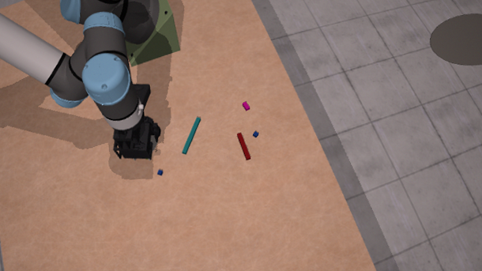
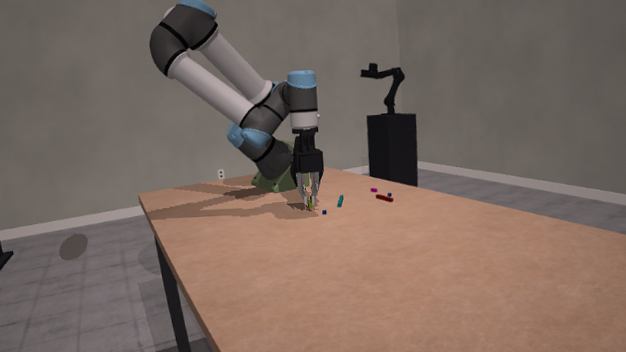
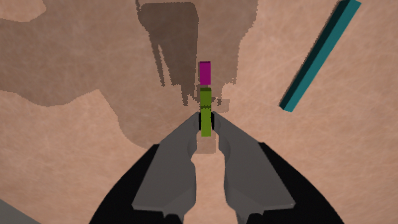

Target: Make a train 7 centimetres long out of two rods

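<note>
My gripper (image 3: pixel 205 113) (image 2: pixel 310 207) is shut on a lime rod (image 3: pixel 205 111), gripping it near its rear part, at or just above the table. A magenta rod (image 3: pixel 205 73) lies just beyond the lime rod's far end, in line with it, with a narrow gap showing between them in the wrist view. Whether the lime rod touches the table is hard to tell. In the top view the gripper hides both rods. A second magenta rod (image 1: pixel 246 106) (image 2: pixel 374 189) lies well apart to the right.
A turquoise rod (image 1: pixel 191 135) (image 2: pixel 341 200) (image 3: pixel 321 55) lies slanted right of the gripper. A blue rod (image 1: pixel 160 172) (image 2: pixel 324 211) lies near the gripper. A red rod (image 1: pixel 243 146) (image 2: pixel 384 198) and another blue rod (image 1: pixel 255 133) (image 2: pixel 389 194) lie farther right.
</note>
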`<action>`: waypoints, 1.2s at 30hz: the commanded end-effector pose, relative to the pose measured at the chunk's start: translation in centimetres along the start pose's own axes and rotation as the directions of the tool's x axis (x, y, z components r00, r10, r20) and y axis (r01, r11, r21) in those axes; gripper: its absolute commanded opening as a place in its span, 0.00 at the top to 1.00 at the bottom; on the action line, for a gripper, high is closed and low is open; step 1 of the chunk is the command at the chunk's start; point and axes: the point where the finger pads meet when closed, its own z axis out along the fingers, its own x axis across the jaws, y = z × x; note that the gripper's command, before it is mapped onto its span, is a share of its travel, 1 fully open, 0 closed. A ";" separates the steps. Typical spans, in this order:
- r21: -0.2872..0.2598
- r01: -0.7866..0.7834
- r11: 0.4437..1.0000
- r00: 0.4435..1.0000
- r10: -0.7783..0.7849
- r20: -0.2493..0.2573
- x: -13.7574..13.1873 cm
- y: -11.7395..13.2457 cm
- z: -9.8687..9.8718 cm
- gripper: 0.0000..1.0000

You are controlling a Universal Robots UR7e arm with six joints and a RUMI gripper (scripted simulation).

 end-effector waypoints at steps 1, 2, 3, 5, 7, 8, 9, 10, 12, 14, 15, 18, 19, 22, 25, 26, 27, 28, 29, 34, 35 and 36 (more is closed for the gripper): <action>-0.001 0.000 1.000 1.000 0.000 0.000 0.0 0.0 0.0 1.00; -0.001 0.000 1.000 1.000 0.000 0.000 0.0 0.0 0.0 1.00; -0.001 0.000 1.000 1.000 0.000 0.000 0.0 0.0 0.0 1.00; -0.001 0.000 1.000 1.000 0.000 0.000 0.0 0.0 0.0 1.00; -0.001 0.000 1.000 1.000 0.000 0.000 0.0 0.0 0.0 1.00; -0.001 0.000 1.000 1.000 0.000 0.000 0.0 0.0 0.0 1.00; -0.001 0.000 1.000 1.000 0.000 0.000 0.0 0.0 0.0 1.00; -0.001 0.000 1.000 1.000 0.000 0.000 0.0 0.0 0.0 1.00; -0.001 0.000 1.000 1.000 0.000 0.000 0.0 0.0 0.0 1.00; -0.001 0.000 1.000 1.000 0.000 0.000 0.0 0.0 0.1 1.00; -0.001 0.000 1.000 1.000 0.000 0.000 0.0 0.0 0.2 1.00; -0.001 0.000 1.000 1.000 0.000 0.000 0.0 0.0 0.2 1.00; -0.001 0.000 1.000 1.000 0.000 0.000 0.0 0.0 0.3 1.00; -0.001 0.000 1.000 1.000 0.000 0.000 0.0 0.0 0.6 1.00; -0.001 0.000 1.000 1.000 0.000 0.000 0.0 0.0 0.9 1.00; -0.001 0.000 1.000 1.000 0.000 0.000 0.0 0.0 0.9 1.00; -0.001 0.000 1.000 1.000 0.000 0.000 0.0 0.0 1.0 1.00; -0.001 0.000 1.000 1.000 0.000 0.000 0.0 0.0 1.1 1.00; -0.001 0.000 1.000 1.000 0.000 0.000 0.0 0.0 1.1 1.00; -0.001 0.000 1.000 1.000 0.000 0.000 0.0 0.0 1.2 1.00; -0.001 0.000 1.000 1.000 0.000 0.000 0.0 0.0 1.2 1.00; -0.001 0.000 1.000 1.000 0.000 0.000 0.0 0.0 1.2 1.00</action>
